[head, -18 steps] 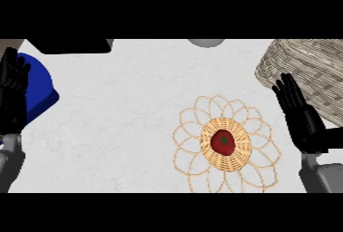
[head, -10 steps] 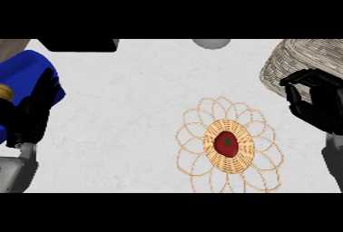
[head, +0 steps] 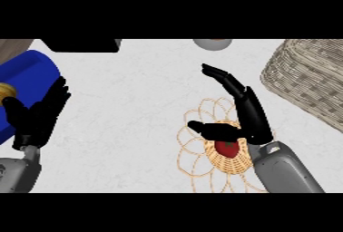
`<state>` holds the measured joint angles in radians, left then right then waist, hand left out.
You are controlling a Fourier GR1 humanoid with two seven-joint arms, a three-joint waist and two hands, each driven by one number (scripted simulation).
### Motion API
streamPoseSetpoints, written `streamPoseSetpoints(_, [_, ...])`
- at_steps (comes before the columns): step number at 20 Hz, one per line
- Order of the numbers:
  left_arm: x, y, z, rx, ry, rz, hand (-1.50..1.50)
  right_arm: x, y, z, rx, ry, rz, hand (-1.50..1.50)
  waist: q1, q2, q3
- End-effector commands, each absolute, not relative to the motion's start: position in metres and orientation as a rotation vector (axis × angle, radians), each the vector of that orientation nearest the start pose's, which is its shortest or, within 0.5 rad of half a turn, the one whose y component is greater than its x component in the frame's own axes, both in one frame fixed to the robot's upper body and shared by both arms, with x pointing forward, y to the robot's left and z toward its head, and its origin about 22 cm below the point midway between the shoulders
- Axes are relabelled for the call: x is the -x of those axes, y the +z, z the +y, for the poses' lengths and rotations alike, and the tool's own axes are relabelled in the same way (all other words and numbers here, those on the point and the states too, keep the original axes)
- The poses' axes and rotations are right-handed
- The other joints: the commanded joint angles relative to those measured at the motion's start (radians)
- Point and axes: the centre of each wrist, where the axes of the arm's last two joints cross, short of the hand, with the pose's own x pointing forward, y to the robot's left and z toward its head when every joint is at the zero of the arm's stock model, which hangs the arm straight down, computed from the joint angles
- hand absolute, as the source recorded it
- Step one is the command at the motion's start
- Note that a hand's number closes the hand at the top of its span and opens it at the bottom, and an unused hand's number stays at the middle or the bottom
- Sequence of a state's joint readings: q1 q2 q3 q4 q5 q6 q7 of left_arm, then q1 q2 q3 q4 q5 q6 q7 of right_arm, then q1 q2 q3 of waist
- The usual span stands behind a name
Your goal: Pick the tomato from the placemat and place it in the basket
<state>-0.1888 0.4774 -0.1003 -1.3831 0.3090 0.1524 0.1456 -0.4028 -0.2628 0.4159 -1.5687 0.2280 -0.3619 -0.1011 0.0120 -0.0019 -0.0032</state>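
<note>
Head view: right hand (head: 242, 118), fingers bent and holding nothing, hovers directly over tomato (head: 227, 148) on placemat (head: 194, 149); basket (head: 308, 77) lies beyond-right.

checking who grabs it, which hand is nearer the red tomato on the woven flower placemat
Right. The right hand is open directly over the red tomato, thumb above it. The left hand is far off at the view's left edge by the blue plate.
</note>
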Motion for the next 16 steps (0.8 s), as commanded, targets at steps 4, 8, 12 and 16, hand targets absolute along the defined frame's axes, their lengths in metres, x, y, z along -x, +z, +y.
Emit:
streamPoseSetpoints(4, [-0.293,0.038,0.318,-0.215,-0.051,-1.358,0.00,-0.286,0.144,-0.103,0.409,0.657,-1.820,-1.50,-0.037,-0.012,-0.002])
streamPoseSetpoints(8, [-0.285,0.037,0.316,-0.217,-0.065,-1.358,0.00,-0.311,0.167,-0.138,0.780,0.831,-1.572,-1.50,-0.037,-0.026,-0.005])
streamPoseSetpoints(12, [-0.285,0.032,0.321,-0.213,-0.049,-1.355,0.00,-0.314,0.219,-0.147,0.994,0.832,-1.375,-1.50,-0.050,-0.023,-0.004])
streamPoseSetpoints(16, [-0.288,0.038,0.324,-0.212,-0.039,-1.372,0.00,-0.295,0.277,-0.141,0.953,0.921,-1.263,-1.50,-0.042,-0.018,-0.001])
